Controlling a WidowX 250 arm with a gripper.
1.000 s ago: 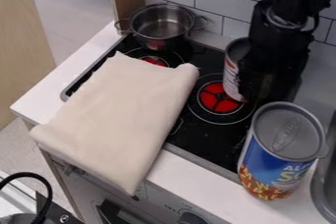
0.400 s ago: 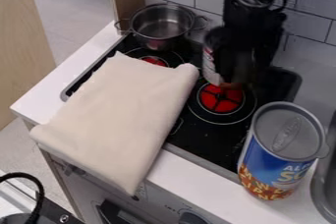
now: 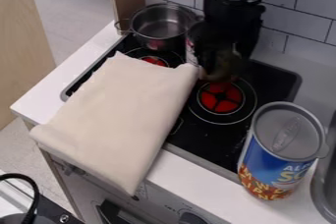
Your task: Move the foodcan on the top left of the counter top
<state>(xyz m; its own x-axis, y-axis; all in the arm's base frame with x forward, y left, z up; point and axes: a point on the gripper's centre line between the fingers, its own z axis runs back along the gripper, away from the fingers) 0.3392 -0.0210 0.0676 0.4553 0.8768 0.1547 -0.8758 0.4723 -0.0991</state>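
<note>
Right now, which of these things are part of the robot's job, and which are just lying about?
Part of the job:
gripper
food can, held by it
counter top, where the can should go

Just lying about:
metal pot
cream cloth
blue can, standing at the right

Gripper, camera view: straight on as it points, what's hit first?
Probably the black cooktop, by the right-hand red burner. The can at the gripper would likely touch first; clearance is unclear.
</note>
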